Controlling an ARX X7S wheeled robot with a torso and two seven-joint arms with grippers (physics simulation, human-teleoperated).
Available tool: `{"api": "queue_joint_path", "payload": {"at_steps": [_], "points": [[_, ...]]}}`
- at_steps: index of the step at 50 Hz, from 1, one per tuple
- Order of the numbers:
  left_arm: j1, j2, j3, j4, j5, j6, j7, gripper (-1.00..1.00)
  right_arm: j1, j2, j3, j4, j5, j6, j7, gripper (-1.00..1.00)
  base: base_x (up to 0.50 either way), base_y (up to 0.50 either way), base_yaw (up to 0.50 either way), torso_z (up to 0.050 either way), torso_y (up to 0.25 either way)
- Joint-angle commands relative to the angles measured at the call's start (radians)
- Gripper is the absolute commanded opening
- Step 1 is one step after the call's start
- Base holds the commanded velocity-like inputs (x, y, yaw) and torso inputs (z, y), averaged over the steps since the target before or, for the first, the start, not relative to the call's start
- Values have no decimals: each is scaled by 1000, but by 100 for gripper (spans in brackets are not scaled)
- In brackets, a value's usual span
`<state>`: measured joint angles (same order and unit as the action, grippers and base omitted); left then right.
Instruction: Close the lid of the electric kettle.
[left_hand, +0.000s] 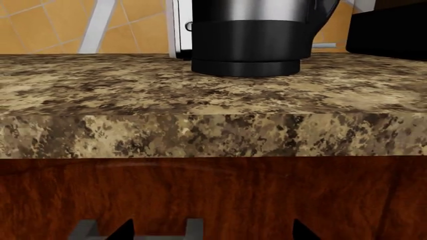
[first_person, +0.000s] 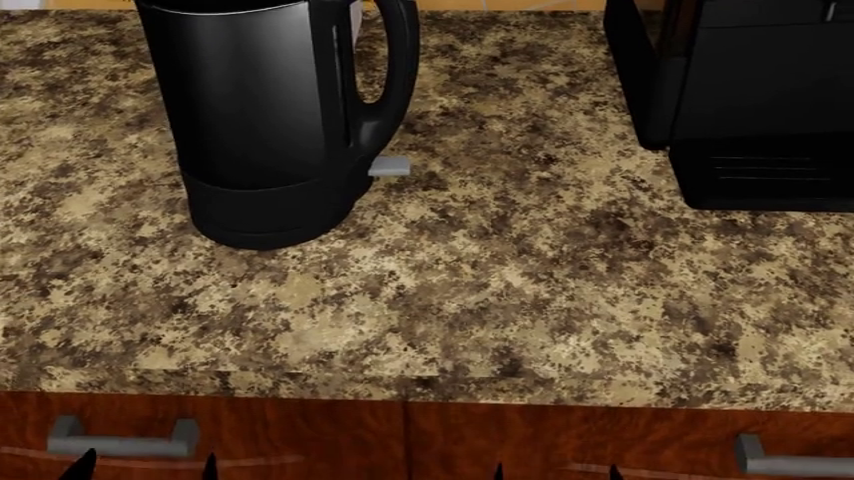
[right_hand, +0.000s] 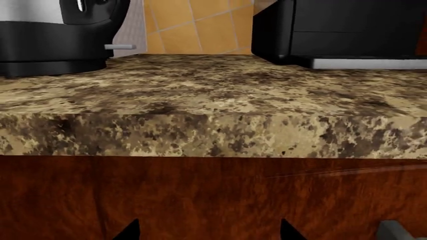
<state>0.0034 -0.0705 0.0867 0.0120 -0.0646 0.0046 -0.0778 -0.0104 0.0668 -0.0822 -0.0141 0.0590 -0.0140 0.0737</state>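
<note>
The electric kettle (first_person: 267, 120) is a tall glossy black jug with a loop handle and a small grey tab (first_person: 388, 167), standing on the granite counter at the back left. Its base shows in the left wrist view (left_hand: 245, 47) and in the right wrist view (right_hand: 53, 45). The lid is out of view above the frame. My left gripper (first_person: 144, 468) is open and empty, low in front of the cabinet, below the counter edge. My right gripper (first_person: 554, 472) is open and empty, also low in front of the cabinet. The tips show in the left wrist view (left_hand: 213, 231) and in the right wrist view (right_hand: 207, 231).
A boxy black appliance (first_person: 747, 100) stands at the back right of the granite counter (first_person: 507, 290). Wooden drawers with grey handles (first_person: 120, 440) (first_person: 794, 458) run below the counter's front edge. An orange tiled wall (right_hand: 193, 25) is behind.
</note>
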Motion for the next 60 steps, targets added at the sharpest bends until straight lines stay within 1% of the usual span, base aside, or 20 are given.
{"api": "queue_joint_path", "payload": {"at_steps": [1, 6, 23, 47, 60], "points": [[3, -15, 19, 7, -15, -2, -16, 100, -6, 17, -21, -8, 10, -4, 19, 100, -500, 0, 0, 0, 0], [3, -20, 26, 10, -19, -5, -22, 100, -5, 23, -26, -5, 15, -1, 25, 100, -500, 0, 0, 0, 0], [5, -39, 49, 16, -37, -6, -44, 100, -7, 42, -45, -15, 33, -2, 50, 100, -4, 0, 0, 0, 0], [6, -58, 71, 27, -57, -9, -66, 100, -10, 64, -71, -27, 42, -4, 78, 100, 0, 492, 0, 0, 0], [10, -67, 75, 44, -82, 0, -72, 100, -11, 70, -74, -24, 65, -7, 89, 100, 0, 0, 0, 0, 0]]}}
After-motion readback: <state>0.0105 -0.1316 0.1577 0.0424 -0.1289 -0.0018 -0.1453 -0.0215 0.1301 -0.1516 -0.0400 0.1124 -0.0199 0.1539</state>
